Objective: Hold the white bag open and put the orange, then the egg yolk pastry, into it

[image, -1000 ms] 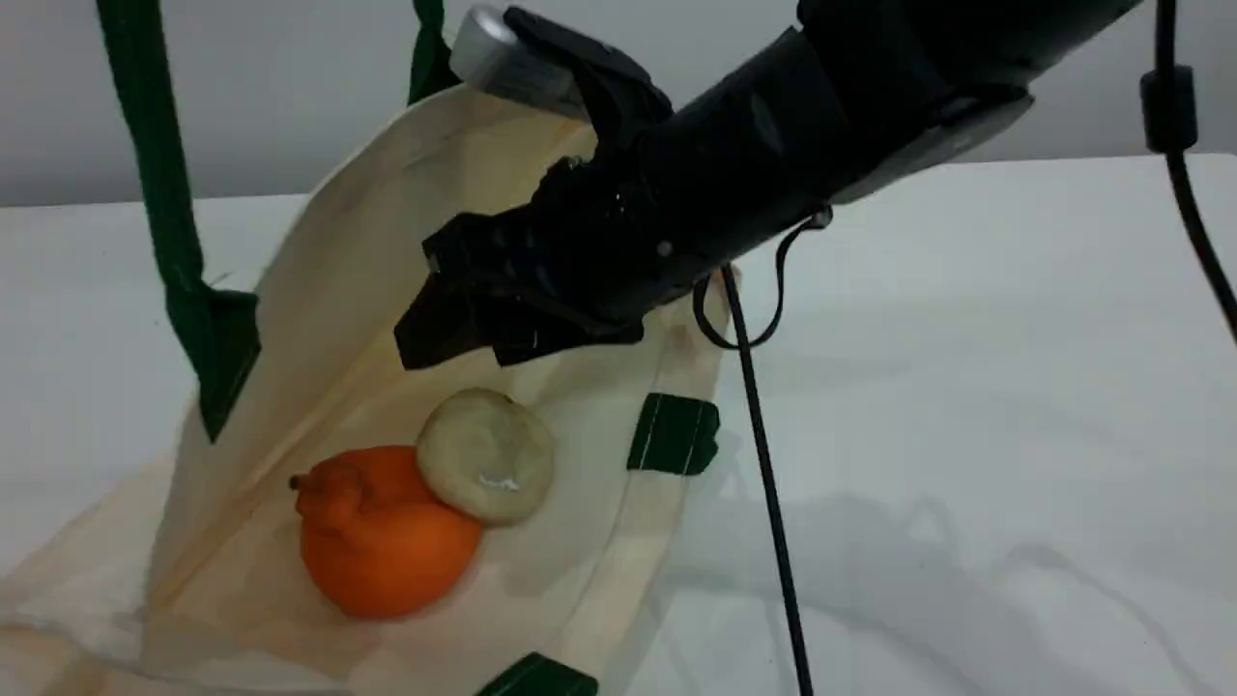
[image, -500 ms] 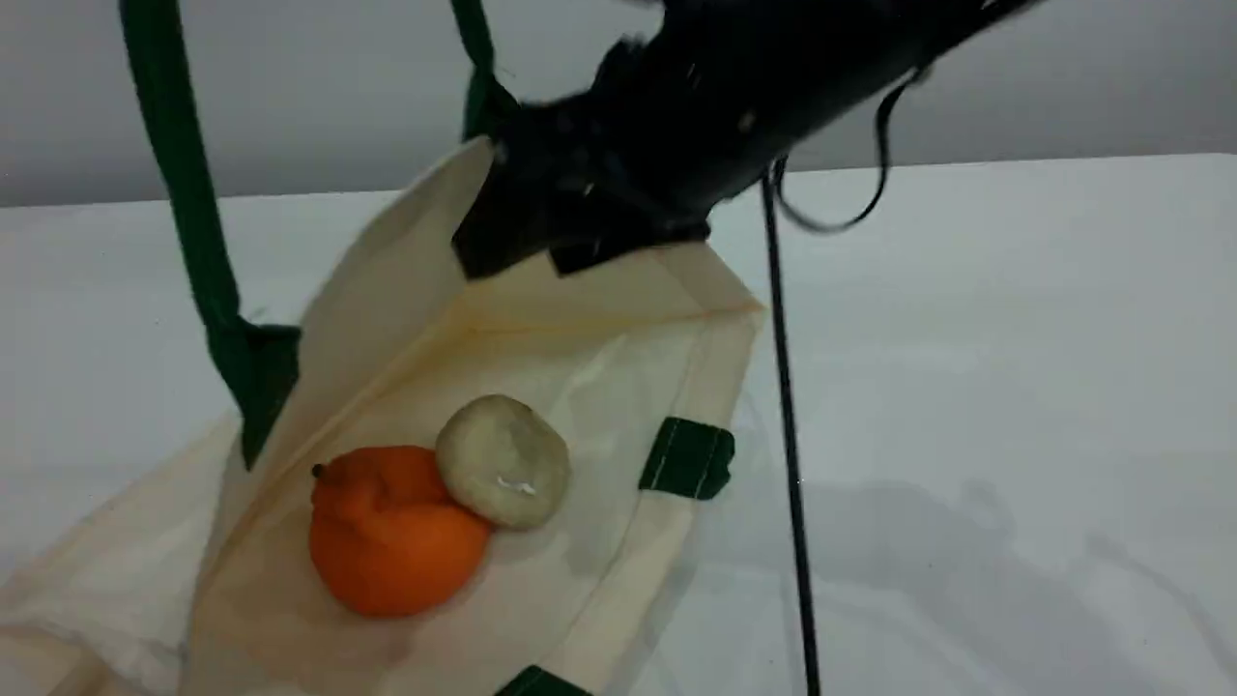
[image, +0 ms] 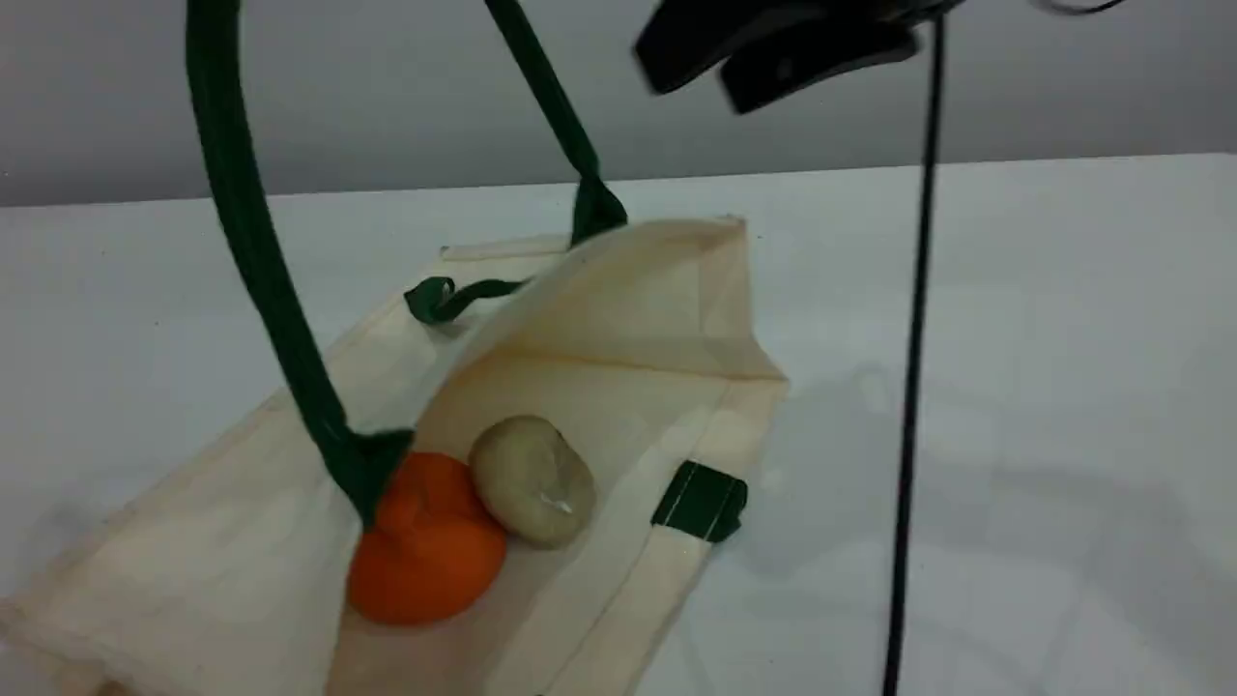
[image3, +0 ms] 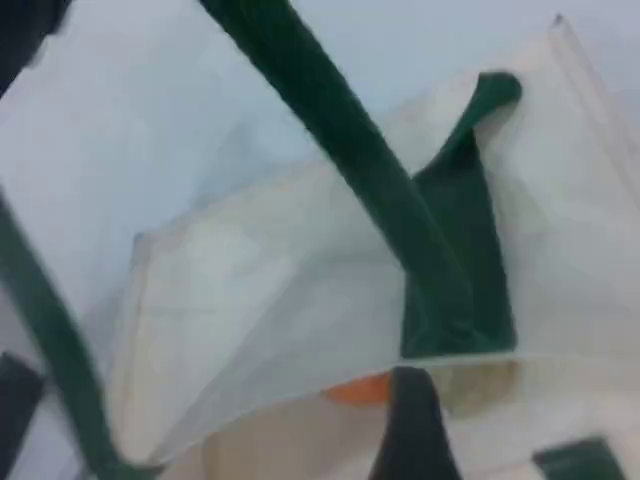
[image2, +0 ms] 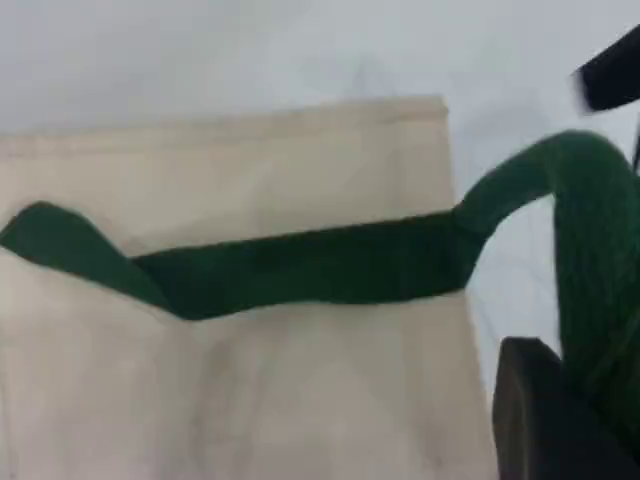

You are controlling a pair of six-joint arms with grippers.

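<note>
The orange (image: pixel 430 561) and the egg yolk pastry (image: pixel 532 480) are both lying inside the white bag (image: pixel 193 570), touching each other on its lower panel just within the mouth. The pastry is sitting nearer the rim's green patch (image: pixel 701 501), and the orange is sitting deeper in, partly hidden behind the foot of the raised strap handle (image: pixel 261 251). The bag is lying on the counter (image: pixel 1015 338) with its long axis running from closed bottom to mouth, and only its upper panel is standing up, pulled taut by that strap. The left fingers (image2: pixel 545 420) are pinching the strap high above the bag, closed tight on it, the green webbing running right beside the fingertip. The second strap handle (image: pixel 454 295) is lying slack on the cloth beyond the raised panel. The right fingers (image: pixel 802 63) are hanging well above the bag's mouth, spread wide and carrying nothing, near a dark cable (image: pixel 913 387) hanging clear of the bag. By my reading both items are in, and the remaining move is falling to the left fingers: the strap is leading straight up from the bag to them, so lowering along that line should be settling the panel without tipping the mouth.
</note>
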